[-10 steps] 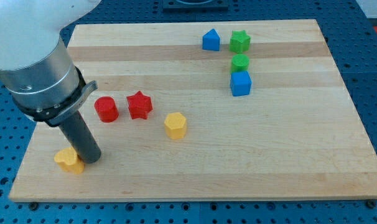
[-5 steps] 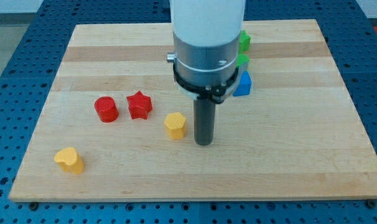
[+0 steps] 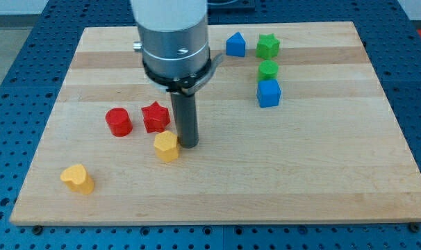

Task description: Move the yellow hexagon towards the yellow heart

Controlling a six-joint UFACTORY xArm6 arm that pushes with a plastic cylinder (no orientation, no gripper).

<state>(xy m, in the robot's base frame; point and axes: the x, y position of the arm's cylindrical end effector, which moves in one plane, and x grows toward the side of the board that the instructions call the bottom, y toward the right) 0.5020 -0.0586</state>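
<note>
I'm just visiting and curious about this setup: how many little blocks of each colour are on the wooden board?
Yellow: 2, hexagon, heart
Red: 2, cylinder, star
Blue: 2
Green: 2
Total: 8 blocks

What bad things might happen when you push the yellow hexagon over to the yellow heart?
My tip touches the yellow hexagon on its upper-right edge, off-centre, so it might slip sideways past me. The red star sits close above it and could get bumped. Pushing too far might knock the yellow heart off the board's edge.
</note>
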